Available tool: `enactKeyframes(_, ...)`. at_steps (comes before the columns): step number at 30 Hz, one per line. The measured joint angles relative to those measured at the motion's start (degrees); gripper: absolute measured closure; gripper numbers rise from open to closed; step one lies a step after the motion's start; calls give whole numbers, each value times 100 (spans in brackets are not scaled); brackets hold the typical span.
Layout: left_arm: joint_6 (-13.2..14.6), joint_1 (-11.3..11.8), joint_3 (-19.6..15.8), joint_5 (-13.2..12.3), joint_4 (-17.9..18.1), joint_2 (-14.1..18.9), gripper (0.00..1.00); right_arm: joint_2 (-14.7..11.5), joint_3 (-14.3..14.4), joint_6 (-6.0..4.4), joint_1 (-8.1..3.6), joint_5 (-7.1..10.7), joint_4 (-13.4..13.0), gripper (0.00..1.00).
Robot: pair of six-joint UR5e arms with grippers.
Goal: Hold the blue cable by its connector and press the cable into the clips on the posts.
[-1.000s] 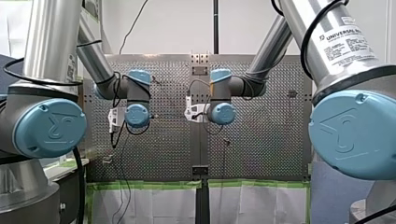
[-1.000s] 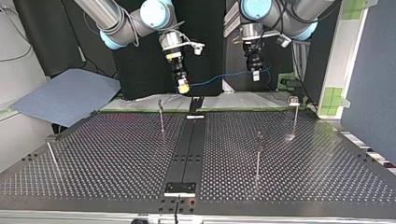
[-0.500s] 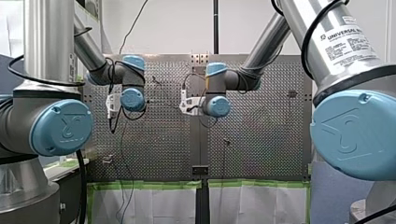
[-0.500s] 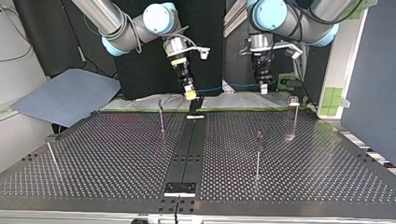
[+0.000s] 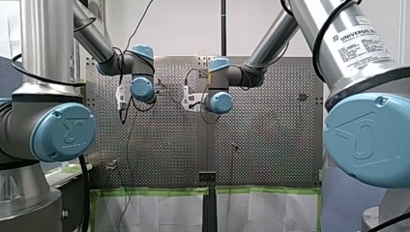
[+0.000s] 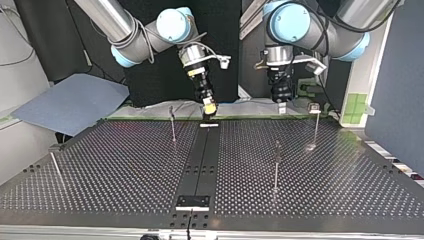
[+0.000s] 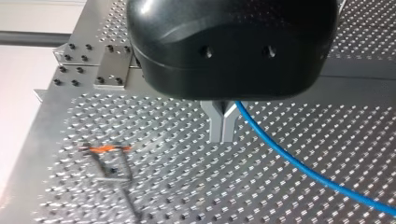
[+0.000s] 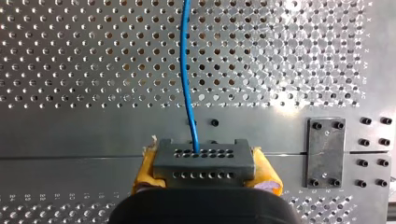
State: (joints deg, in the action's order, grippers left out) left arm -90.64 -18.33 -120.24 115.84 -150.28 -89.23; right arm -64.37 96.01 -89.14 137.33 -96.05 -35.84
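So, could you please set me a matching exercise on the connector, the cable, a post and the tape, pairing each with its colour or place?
Things:
1. connector
2. cable
3. post
4. tape

Colour or place:
A. green
B. upright on the table
C. blue
D. between the right gripper's yellow pads

Pairs: 1-D, 2-C, 3-B, 4-A.

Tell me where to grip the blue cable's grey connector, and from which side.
Grip the connector by its two short ends, coming from behind, opposite the face where the blue cable exits. The cable then runs free ahead; my right gripper's yellow pads sit so.
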Motion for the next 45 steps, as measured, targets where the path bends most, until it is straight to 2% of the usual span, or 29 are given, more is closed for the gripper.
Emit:
enactKeyframes(4,76,56,233,156,-236,167,100,29,-110,-3,7,-1,47,100)
enactKeyframes(11,249,38,585,136,-587,185,100,104,-347,-8,25,18,191,100)
enactKeyframes(14,248,25,742,233,-742,282,100,123,-421,-9,27,25,215,100)
enactKeyframes(17,301,-2,863,286,-910,242,100,135,-510,-9,34,30,269,100)
enactKeyframes(21,412,-4,909,229,-1134,298,100,147,-584,-9,49,31,338,100)
enactKeyframes(26,426,3,915,172,-1380,541,100,160,-641,-9,52,27,358,100)
enactKeyframes(29,377,0,918,147,-1397,564,100,169,-704,-9,53,27,378,100)
enactKeyframes(34,359,-7,918,109,-1383,366,100,183,-796,-9,53,20,438,100)
enactKeyframes(39,331,28,923,69,-1181,136,100,243,-888,-8,53,27,515,100)
enactKeyframes(45,275,107,921,0,-1075,72,100,376,-1087,-9,52,32,687,100)
